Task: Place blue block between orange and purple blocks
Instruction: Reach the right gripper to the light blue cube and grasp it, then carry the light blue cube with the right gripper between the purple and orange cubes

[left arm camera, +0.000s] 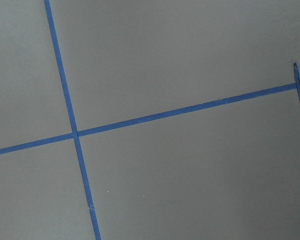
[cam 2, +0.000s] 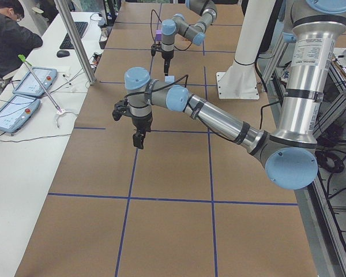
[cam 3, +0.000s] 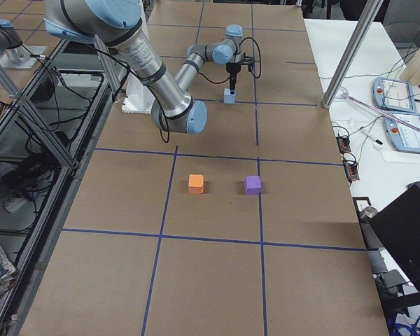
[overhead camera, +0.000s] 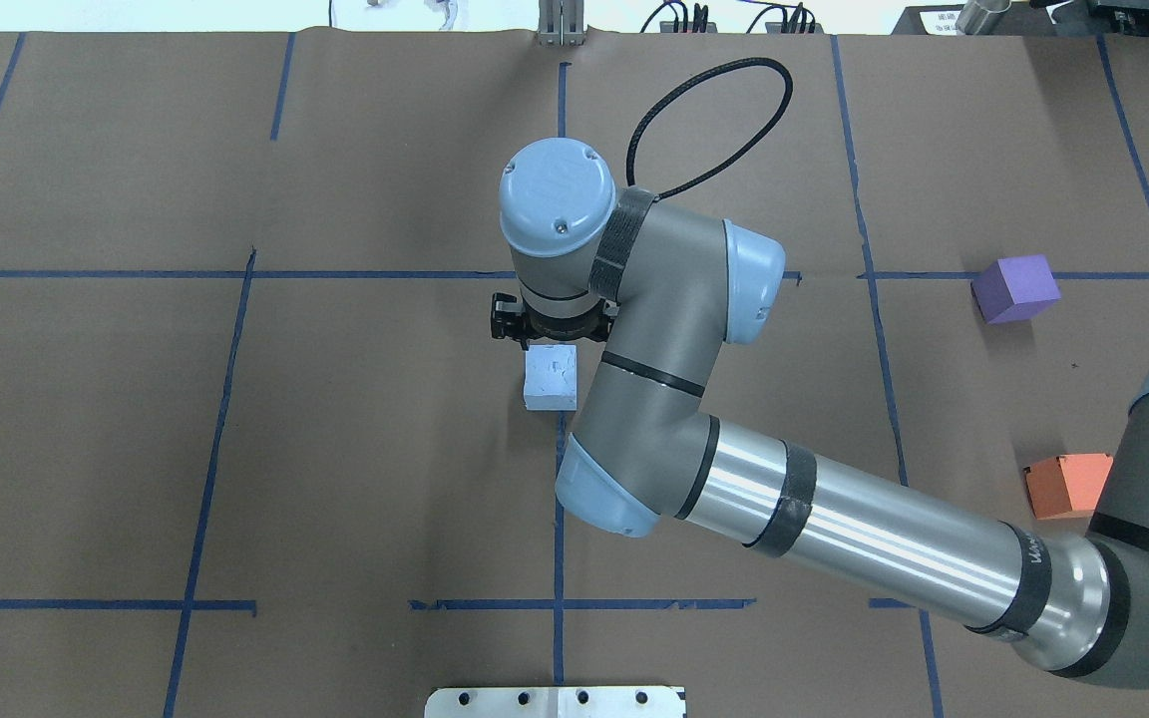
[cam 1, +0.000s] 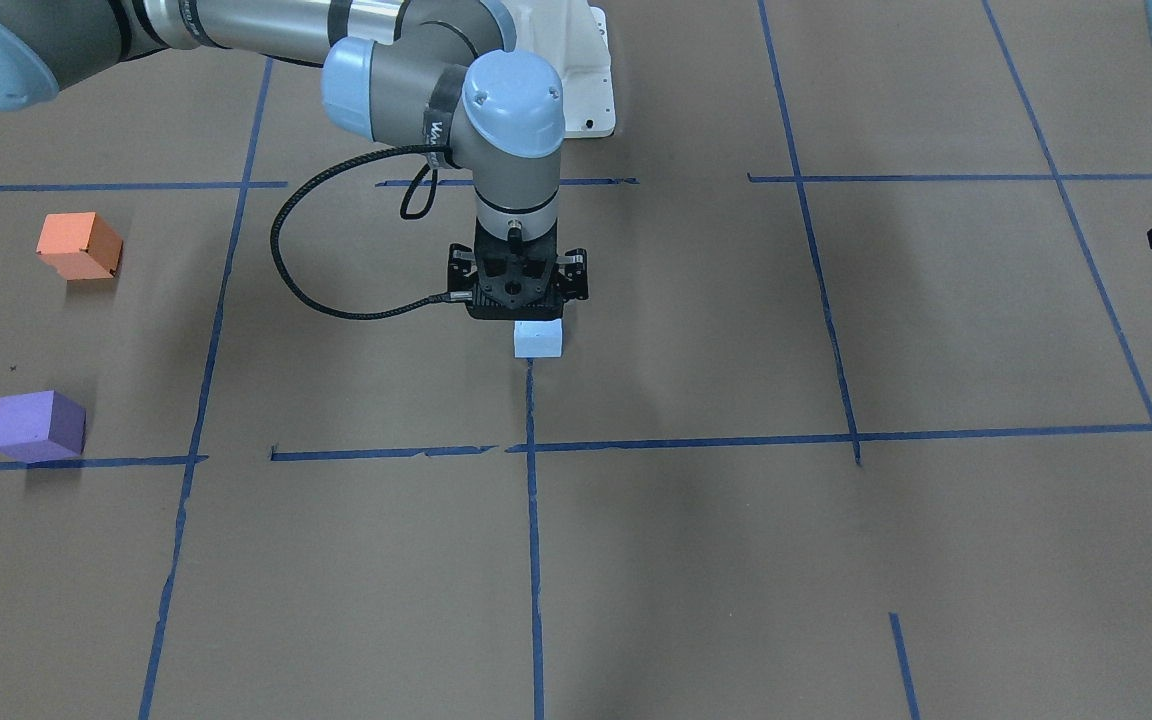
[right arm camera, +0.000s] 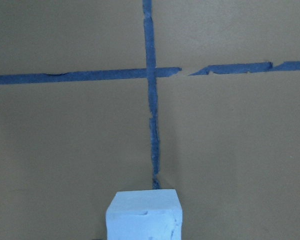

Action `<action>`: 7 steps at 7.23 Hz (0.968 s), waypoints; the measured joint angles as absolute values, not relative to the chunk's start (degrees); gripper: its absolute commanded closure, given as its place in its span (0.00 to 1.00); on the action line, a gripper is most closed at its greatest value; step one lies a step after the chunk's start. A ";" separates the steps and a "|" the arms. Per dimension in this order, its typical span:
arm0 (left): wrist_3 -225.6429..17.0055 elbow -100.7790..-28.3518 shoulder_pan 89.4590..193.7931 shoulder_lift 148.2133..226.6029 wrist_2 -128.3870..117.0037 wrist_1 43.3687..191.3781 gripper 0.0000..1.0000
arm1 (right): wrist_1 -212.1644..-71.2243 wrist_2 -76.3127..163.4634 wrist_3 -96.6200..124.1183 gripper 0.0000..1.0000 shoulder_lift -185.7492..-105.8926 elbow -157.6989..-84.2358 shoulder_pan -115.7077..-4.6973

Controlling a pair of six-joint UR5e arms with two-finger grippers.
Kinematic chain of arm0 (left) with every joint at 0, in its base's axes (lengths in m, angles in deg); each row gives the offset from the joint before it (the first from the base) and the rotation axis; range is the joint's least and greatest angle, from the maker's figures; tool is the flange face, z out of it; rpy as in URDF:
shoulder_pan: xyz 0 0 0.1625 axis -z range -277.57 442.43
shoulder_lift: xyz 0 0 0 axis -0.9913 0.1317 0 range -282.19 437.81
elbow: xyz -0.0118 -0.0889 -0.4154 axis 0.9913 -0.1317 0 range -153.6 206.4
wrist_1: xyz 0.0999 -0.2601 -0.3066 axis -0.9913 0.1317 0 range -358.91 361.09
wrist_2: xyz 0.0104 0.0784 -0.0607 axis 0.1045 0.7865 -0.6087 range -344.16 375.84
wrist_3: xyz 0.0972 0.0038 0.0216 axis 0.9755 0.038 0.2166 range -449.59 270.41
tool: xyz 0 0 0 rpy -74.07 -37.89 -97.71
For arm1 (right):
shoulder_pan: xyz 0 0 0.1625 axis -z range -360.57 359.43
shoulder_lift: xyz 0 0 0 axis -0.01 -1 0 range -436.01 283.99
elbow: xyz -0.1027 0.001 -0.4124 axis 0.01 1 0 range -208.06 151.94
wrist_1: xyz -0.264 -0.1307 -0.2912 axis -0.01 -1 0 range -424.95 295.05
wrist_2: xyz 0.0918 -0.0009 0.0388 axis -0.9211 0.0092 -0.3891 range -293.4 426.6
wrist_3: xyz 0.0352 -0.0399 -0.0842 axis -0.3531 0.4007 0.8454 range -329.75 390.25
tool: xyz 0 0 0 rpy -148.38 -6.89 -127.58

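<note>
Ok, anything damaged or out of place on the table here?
Only minor wear. The blue block has a dented top and a cracked face; the tape line ahead of it is torn, leaving a gap. Nothing is toppled.

orange block (cam 1: 79,245) / purple block (cam 1: 38,425) gap: free | blue block (cam 1: 538,339): top under right pincer (cam 1: 533,318)

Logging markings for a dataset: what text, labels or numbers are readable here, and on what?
"Wa": white lettering on the black strap around the right arm; the rest is unreadable.
No text visible on the blue block, orange block or purple block.
</note>
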State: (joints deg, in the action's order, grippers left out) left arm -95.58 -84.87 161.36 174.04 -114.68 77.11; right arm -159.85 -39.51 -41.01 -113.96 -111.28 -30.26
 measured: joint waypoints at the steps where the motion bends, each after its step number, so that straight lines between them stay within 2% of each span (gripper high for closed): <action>1: -95.90 -84.91 161.36 174.04 -115.01 77.12 0.00 | -157.29 -38.93 -41.82 0.00 -113.45 -109.00 -29.61; 3: -96.07 -84.95 161.36 174.03 -115.33 77.12 0.00 | -154.52 -37.91 -42.81 0.00 -112.41 -105.11 -28.37; 4: -96.08 -84.95 161.36 174.03 -115.36 77.12 0.00 | -154.22 -37.63 -42.74 0.07 -112.39 -104.16 -27.77; 5: -96.07 -84.94 161.36 174.00 -115.37 77.12 0.00 | -154.12 -37.52 -42.51 0.18 -112.41 -103.51 -27.41; 7: -96.02 -84.79 161.36 173.97 -115.38 77.12 0.00 | -154.09 -37.49 -42.16 0.60 -112.47 -102.92 -27.20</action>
